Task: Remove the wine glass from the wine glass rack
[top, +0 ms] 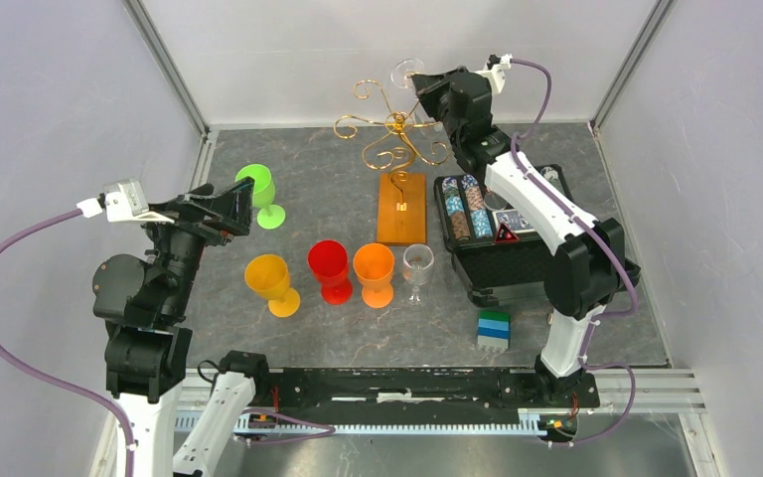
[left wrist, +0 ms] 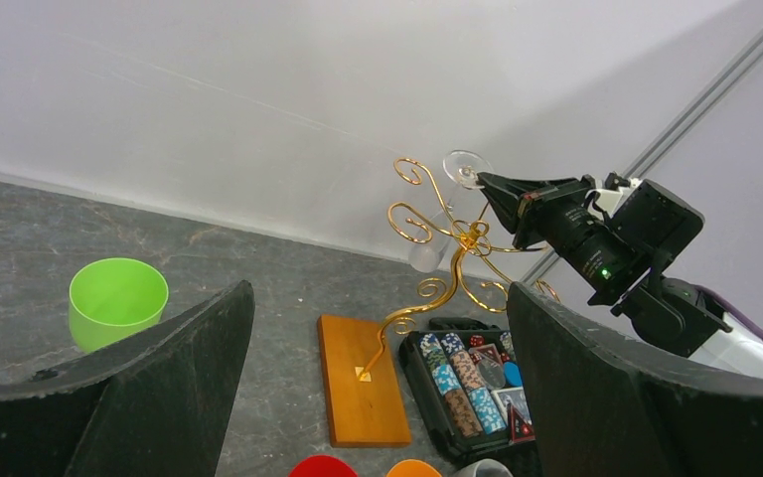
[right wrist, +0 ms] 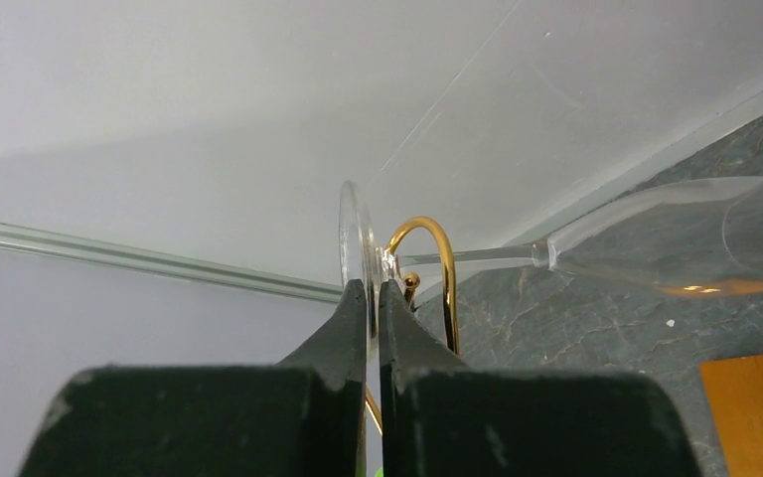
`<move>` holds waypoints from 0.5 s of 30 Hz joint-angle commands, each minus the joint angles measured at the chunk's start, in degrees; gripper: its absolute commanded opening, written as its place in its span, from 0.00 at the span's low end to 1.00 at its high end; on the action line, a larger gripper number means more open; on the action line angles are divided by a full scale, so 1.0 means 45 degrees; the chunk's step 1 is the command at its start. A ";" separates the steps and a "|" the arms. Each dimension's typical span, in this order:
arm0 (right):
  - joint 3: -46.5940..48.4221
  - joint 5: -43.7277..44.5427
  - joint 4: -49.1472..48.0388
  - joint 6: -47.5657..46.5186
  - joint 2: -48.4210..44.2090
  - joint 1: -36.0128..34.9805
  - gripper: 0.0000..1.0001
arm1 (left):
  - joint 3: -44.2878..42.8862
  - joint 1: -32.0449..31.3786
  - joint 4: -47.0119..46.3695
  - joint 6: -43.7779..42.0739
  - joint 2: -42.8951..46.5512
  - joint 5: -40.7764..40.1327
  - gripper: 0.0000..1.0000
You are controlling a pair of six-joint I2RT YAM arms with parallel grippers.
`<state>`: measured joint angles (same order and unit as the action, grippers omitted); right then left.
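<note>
Wine glass (right wrist: 636, 248) hangs on the rack at upper centre of the top view, its foot in the right claw.

1. Desk (top: 308, 189): dark grey, stone-patterned, matt.
2. Wine glass rack (top: 397, 124): thin gold wire with curled spiral arms spreading from a central post, on a flat rectangular orange-brown wooden base (top: 401, 209).
3. Right claw (right wrist: 370, 288): black, tapered, jaws narrow. They are pinched on the rim of the glass's foot disc, which shows edge-on at the tips in the right wrist view.
4. Left claw (top: 240, 199): spread wide and holding nothing, at centre left of the top view beside a green cup (top: 258, 189), well apart from the rack. The right arm is plainly the nearer.
5. Glass: clear, smooth and thin-walled.
   - Long axis: in the right wrist view the stem runs from the claw tips toward the right of the frame, ending in the bowl.
   - Attitude: in the left wrist view the foot is uppermost and the bowl lower left, so the glass hangs inverted and tilted.
   - Retention: the stem passes through a gold curl just beside the tips.

Judgement: the coming move depends on sliding the stem out through the curl's open side. Its direction cannot be told from these views.
</note>
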<state>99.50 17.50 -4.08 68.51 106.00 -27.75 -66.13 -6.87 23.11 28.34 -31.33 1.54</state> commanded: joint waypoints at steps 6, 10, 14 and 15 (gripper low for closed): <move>-0.0189 0.0485 -0.1708 -0.0896 -0.0937 0.0069 0.00 | 0.0008 0.0024 -0.0175 -0.0478 0.0142 -0.0167 1.00; -0.0331 0.0540 -0.1944 -0.0879 -0.1013 0.0092 0.00 | 0.0027 0.0023 -0.0174 -0.0480 0.0144 -0.0165 1.00; -0.0626 0.0766 -0.2083 -0.0828 -0.1284 0.0111 0.00 | 0.0047 0.0024 -0.0175 -0.0481 0.0162 -0.0161 1.00; -0.0809 0.0843 -0.2203 -0.0827 -0.1425 0.0111 0.00 | 0.0047 0.0014 -0.0175 -0.0458 0.0148 -0.0166 1.00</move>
<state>97.01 18.76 -8.93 65.49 104.64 -27.59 -66.13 -6.87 23.16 28.34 -31.14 1.54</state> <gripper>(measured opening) 0.023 0.993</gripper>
